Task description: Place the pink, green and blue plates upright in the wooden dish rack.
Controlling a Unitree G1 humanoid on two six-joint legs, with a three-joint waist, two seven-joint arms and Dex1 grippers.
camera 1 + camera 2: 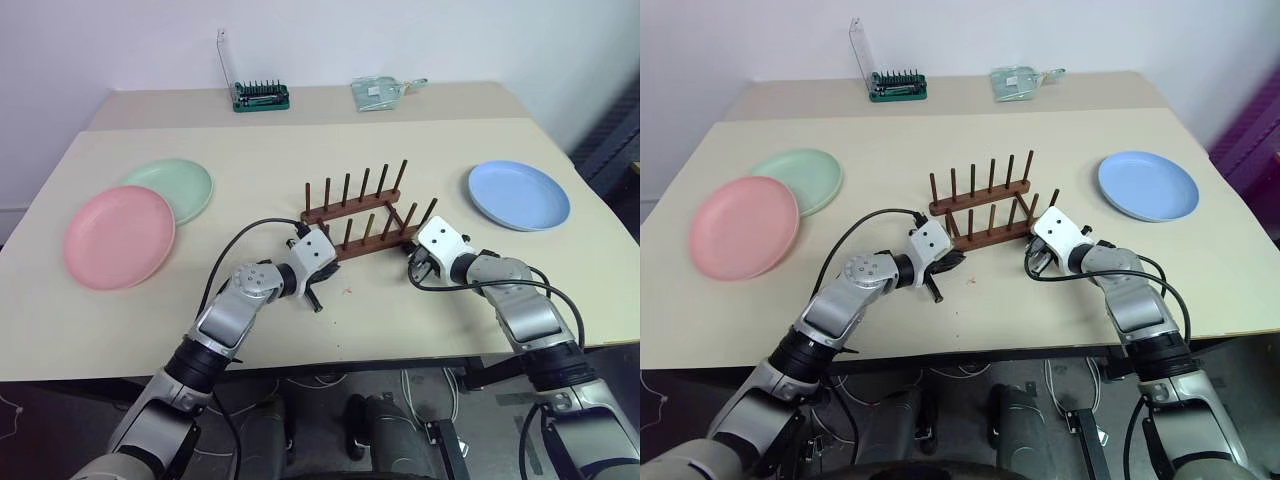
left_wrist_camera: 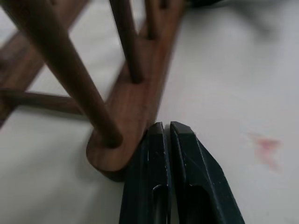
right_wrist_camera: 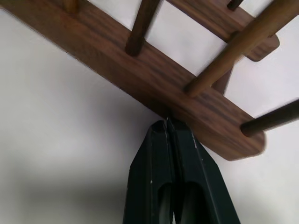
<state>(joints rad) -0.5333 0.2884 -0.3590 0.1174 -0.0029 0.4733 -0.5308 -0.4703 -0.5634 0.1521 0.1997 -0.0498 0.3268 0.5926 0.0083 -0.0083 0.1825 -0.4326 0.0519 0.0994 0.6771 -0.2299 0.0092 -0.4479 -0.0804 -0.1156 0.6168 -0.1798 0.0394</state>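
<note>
The wooden dish rack (image 1: 360, 215) stands empty at the table's middle, its pegs upright. At the far left lies the pink plate (image 1: 118, 237), flat and overlapping the green plate (image 1: 172, 188) behind it. The blue plate (image 1: 518, 194) lies flat at the right. My left gripper (image 2: 167, 127) is shut with nothing in it, its tips against the near rail's left end (image 2: 117, 154). My right gripper (image 3: 167, 122) is also shut and empty, tips touching the near rail (image 3: 154, 79) close to its right end. Seen from the head, both grippers sit just in front of the rack.
A green bit holder with a clear lid (image 1: 261, 96) and a clear packet (image 1: 380, 92) lie on the far table. A small reddish mark (image 2: 266, 147) is on the tabletop by the left gripper. The table's front edge (image 1: 330, 368) runs close under both forearms.
</note>
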